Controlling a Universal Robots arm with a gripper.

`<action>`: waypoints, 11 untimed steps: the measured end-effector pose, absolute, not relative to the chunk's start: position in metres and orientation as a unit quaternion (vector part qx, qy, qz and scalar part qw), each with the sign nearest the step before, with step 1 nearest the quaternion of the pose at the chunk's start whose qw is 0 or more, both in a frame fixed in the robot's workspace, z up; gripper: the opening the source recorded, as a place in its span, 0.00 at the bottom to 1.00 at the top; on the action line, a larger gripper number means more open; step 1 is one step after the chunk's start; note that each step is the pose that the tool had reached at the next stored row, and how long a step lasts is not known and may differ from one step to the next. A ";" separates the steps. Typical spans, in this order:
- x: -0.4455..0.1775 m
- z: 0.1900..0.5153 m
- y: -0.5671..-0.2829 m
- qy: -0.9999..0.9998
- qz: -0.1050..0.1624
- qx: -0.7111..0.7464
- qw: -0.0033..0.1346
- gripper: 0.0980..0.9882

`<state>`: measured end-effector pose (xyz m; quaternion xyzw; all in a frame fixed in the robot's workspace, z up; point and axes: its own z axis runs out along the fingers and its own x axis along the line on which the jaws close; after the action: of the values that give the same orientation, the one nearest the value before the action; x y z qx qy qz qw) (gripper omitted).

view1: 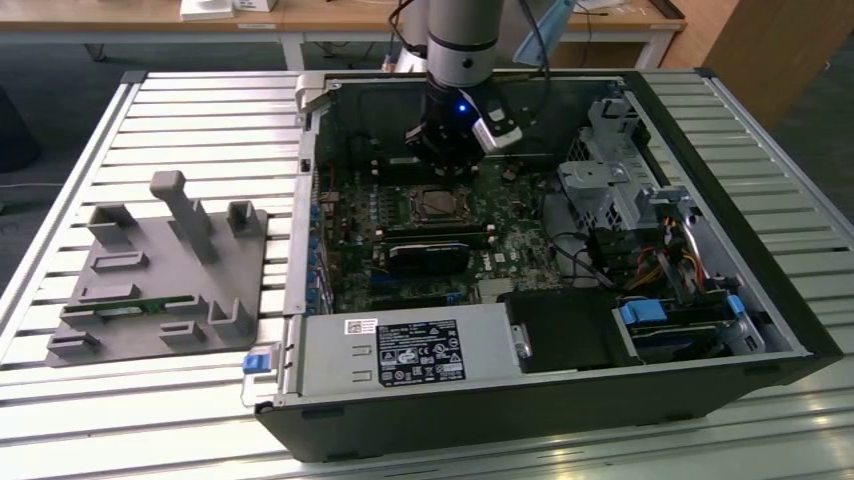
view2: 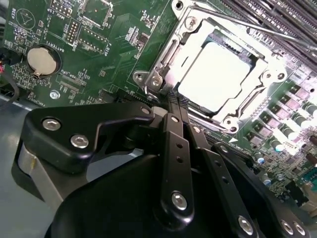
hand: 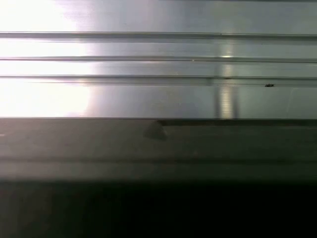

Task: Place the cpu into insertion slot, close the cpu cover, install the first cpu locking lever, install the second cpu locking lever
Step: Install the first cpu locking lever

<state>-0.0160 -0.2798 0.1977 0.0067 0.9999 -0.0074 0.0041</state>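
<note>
Working at the corner of the cpu cover [view2: 195, 34], the hand [view2: 171, 106] has its fingers pressed together and grips nothing, its tips just beside the frame. Any push here should, I think, be slow and straight. The cpu [view2: 218, 74], a pale, flat square, already sits in the insertion slot [view1: 435, 204] with the cover's frame around it.

exterior – high, overlooking case [view1: 534, 330] | second wrist – close on cpu [view2: 218, 74]

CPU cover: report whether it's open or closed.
Closed. In the second wrist view the cpu cover lies flat around the cpu, framing its silver top in the insertion slot.
</note>
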 end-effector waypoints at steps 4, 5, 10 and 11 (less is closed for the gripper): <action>-0.016 0.197 -0.280 1.000 -0.003 0.007 0.004 0.03; -0.015 0.197 -0.280 1.000 0.000 0.007 0.004 0.03; -0.015 0.197 -0.279 1.000 0.011 0.007 0.003 0.03; -0.015 0.197 -0.279 1.000 0.011 0.007 0.003 0.03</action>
<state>-0.0151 -0.2794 0.1971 0.0065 0.9999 0.0113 0.0028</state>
